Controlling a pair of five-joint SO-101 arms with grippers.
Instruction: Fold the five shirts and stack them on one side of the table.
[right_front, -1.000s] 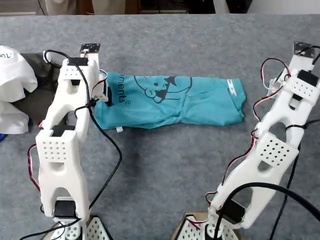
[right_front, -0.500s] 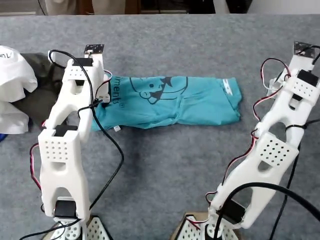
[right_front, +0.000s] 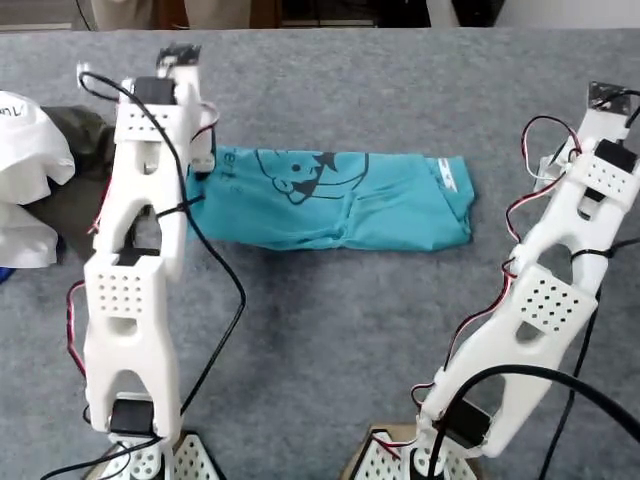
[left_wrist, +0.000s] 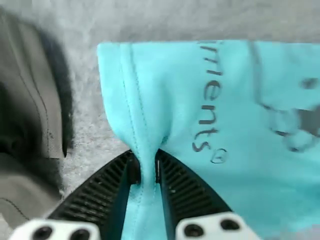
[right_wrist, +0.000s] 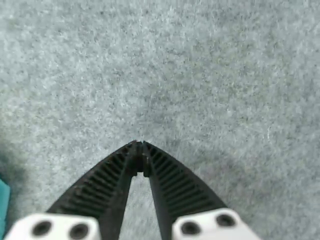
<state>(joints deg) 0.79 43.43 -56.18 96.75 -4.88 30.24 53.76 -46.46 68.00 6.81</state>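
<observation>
My left gripper (left_wrist: 144, 172) pinches the hem of the one teal shirt (left_wrist: 225, 110), which stretches away from it across the table (right_front: 330, 330). My right gripper (right_wrist: 140, 159) sits closed on nothing, well apart. Beyond the pinched end lie one dark shirt (right_front: 70, 200) and perhaps two white shirts (right_front: 25, 140).

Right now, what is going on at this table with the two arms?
The left hand is shut on the edge of the teal shirt, which lies folded into a long strip on the grey table. The right hand is shut on nothing, over bare table. Beside the left arm, white shirts and a dark shirt lie at the table's edge.
</observation>
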